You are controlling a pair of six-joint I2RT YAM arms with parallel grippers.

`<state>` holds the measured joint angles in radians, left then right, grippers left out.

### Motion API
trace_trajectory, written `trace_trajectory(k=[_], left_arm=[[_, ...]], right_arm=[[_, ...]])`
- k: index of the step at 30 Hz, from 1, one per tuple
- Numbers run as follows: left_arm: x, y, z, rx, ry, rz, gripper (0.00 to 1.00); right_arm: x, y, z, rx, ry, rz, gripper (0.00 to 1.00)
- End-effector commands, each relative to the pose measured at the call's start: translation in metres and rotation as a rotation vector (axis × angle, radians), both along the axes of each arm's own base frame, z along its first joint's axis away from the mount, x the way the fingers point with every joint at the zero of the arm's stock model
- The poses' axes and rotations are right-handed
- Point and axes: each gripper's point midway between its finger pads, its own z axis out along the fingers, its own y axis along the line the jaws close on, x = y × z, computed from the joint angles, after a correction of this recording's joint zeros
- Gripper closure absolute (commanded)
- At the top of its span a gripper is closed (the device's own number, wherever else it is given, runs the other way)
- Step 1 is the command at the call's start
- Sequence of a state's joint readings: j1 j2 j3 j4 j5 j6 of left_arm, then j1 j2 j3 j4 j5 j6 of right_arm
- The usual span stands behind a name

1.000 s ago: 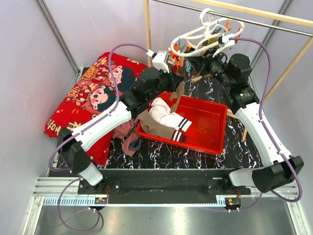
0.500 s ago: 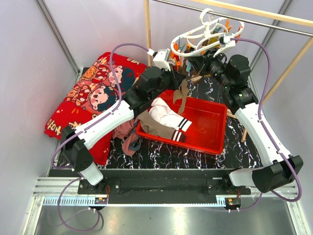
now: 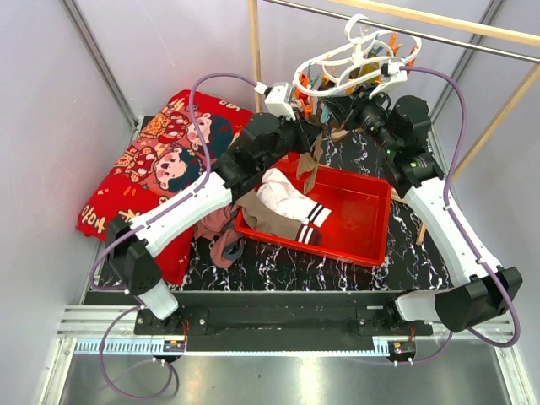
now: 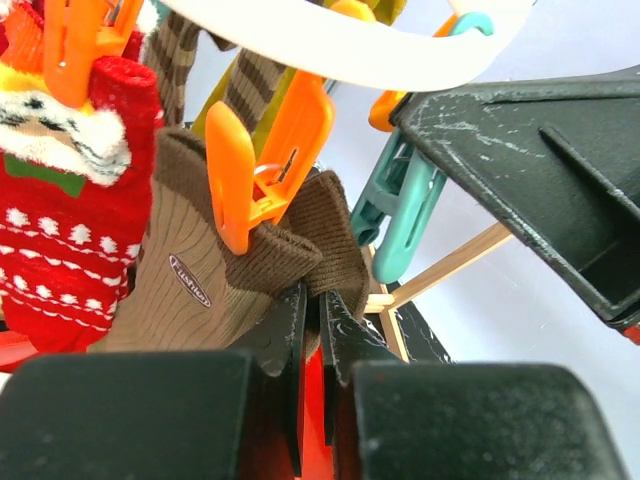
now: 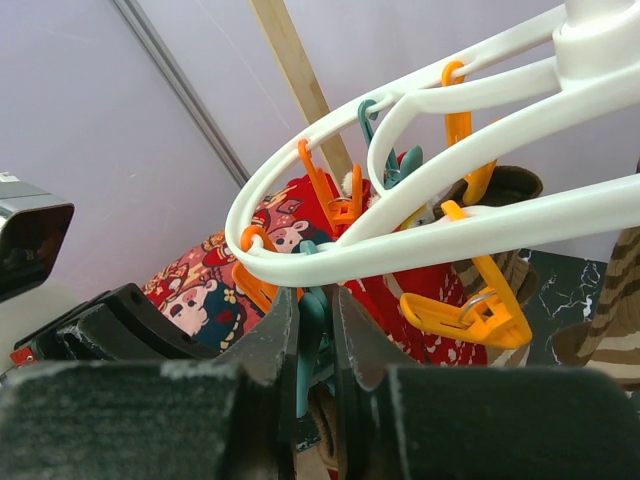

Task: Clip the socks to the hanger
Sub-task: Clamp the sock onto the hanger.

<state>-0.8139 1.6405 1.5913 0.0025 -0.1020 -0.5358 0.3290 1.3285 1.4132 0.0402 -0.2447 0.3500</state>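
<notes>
Found white plastic oval ring hanger hung high at the back, near an upright thin wooden pole. Logged left gripper pinched shut on the cuff edge of a taupe-brown ribbed sock, raised just under the ring. Saw that same cuff in the mouth of an orange plastic clip peg; could not tell how firmly bitten. Noted a red knitted sock with white pattern already pegged just left of it in the left wrist view. Recorded right gripper clamped shut on a teal plastic clip peg hanging from the ring. Counted other socks, taupe with striped cuffs plus white, heaped in the left end of a red plastic tray on the black marbled tabletop. Spotted red cartoon-print cushion at far left, and mauve-pink cloth bundle between cushion and tray, touching the tray's left wall.
</notes>
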Motion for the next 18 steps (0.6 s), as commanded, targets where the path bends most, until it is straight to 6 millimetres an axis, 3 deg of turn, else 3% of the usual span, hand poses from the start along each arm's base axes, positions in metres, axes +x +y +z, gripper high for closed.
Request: trace_trajectory(k=[1,18], left_arm=[[0.002,-0.002,0.044,-0.09,-0.085,0.011,1.0],[-0.008,-0.01,0.06,-0.086,-0.128,0.007,1.0]], right_arm=[[-0.002,0.002,-0.002,0.03,0.025,-0.006,1.0],[0.003,0.0,-0.017,0.021,0.04,-0.037,1.0]])
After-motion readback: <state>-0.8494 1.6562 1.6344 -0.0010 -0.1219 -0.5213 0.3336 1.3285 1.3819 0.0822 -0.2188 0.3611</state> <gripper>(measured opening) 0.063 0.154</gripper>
